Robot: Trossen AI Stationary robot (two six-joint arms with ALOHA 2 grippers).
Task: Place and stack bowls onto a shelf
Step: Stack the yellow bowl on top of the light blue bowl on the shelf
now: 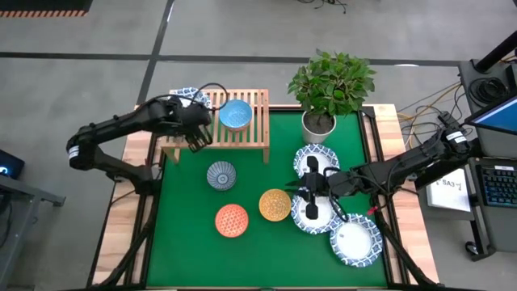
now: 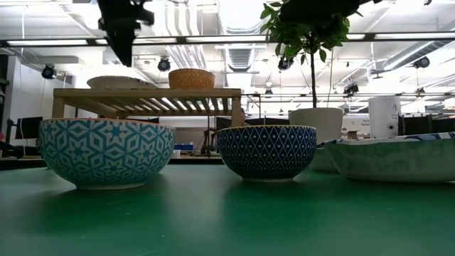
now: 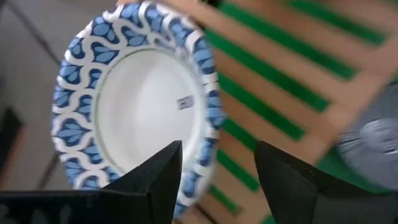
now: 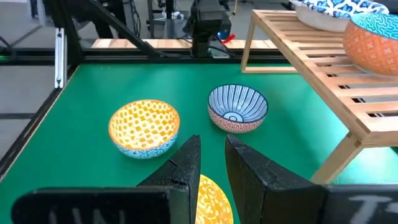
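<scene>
Two deep bowls sit closest; bowls look hard, breakable: grab rims. Left pincer open, right pincer open, empty

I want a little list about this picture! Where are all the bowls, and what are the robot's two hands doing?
On the shelf: one wide white bowl, one light blue bowl
On the green mat: grey-blue bowl, yellow-orange bowl, red-orange bowl, three wide white bowls
Left gripper: open, over the shelf by the white bowl
Right gripper: over the mat's white bowls, fingers slightly apart
Plant pot: beside the shelf
</scene>
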